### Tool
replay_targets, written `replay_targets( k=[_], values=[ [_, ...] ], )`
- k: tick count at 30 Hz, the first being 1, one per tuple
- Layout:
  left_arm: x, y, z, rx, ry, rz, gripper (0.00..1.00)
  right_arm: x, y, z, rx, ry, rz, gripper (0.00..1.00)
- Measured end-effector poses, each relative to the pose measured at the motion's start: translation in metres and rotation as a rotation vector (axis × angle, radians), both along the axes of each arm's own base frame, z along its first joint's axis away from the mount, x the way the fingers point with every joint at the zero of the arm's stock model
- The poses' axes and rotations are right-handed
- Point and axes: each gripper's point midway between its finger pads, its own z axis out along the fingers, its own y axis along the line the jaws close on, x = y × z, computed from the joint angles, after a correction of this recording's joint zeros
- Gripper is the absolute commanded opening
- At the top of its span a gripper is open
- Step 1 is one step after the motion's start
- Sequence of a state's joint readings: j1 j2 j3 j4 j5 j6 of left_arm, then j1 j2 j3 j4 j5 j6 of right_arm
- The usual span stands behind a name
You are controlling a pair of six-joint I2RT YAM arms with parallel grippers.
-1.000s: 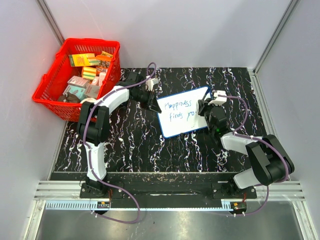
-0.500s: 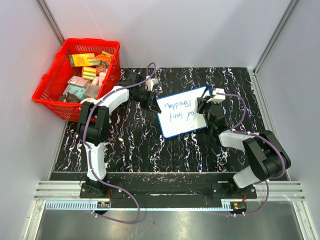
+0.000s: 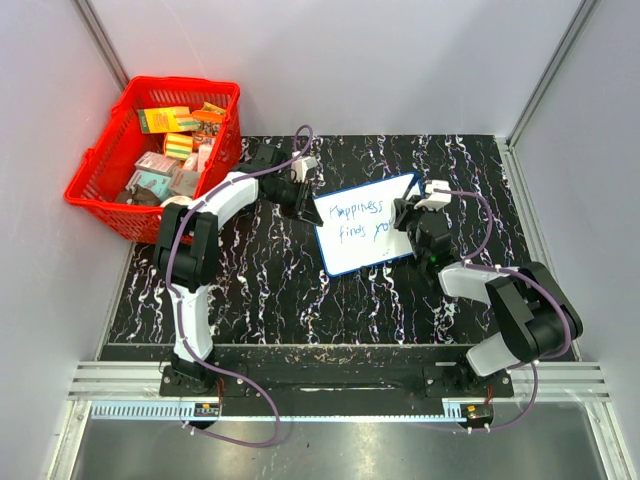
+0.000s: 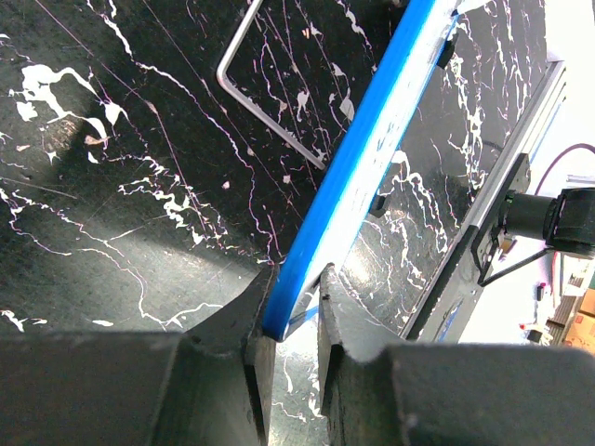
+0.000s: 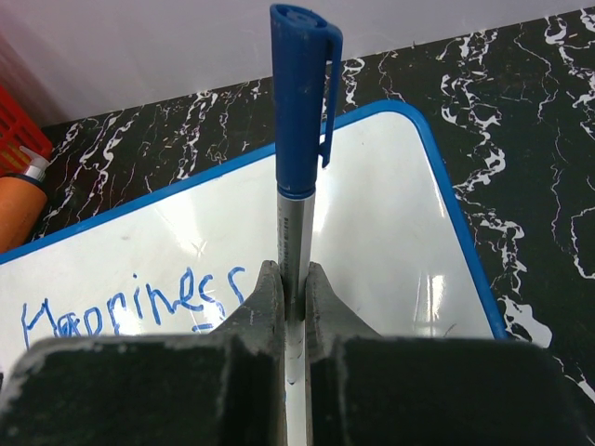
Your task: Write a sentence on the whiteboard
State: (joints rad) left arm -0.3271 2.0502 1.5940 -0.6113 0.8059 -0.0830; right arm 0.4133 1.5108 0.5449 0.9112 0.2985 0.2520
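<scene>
- The whiteboard [image 3: 365, 225] lay mid-table, nearer the far edge, with the left gripper [image 4: 293, 307] pinching its rim.
- The right gripper [image 5: 291, 288] clamped a marker [image 5: 299, 139].
- The sentence [image 3: 362, 222] looked nearly finished, its last word partly hidden.

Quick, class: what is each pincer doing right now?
Left pincer: closed on the whiteboard edge.
Right pincer: closed on a blue-capped marker.

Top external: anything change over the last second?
The right gripper, shut on the marker, nudged slightly left at the end of the sentence's second line, and its arm's elbow drew a little left. Any new strokes are too small to tell. Unchanged: the left gripper clamped on the whiteboard edge, the board's position, and the red basket.
</scene>
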Motion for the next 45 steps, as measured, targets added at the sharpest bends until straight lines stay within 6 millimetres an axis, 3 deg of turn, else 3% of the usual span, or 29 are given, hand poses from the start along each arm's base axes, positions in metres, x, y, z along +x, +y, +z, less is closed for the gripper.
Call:
replay_targets(
  k=[24,37,45],
  values=[
    [-0.001,-0.001,0.0,0.0,0.0,-0.003,0.0,-0.006,-0.009,-0.008,-0.008,0.029,-0.035,0.0],
    [-0.001,-0.001,-0.001,0.005,-0.001,-0.001,0.0,0.006,-0.007,0.017,0.011,-0.017,-0.052,0.0],
    [-0.001,-0.001,-0.001,0.005,-0.001,-0.001,0.0,0.006,-0.007,0.013,0.004,-0.001,-0.053,0.0]
  ],
)
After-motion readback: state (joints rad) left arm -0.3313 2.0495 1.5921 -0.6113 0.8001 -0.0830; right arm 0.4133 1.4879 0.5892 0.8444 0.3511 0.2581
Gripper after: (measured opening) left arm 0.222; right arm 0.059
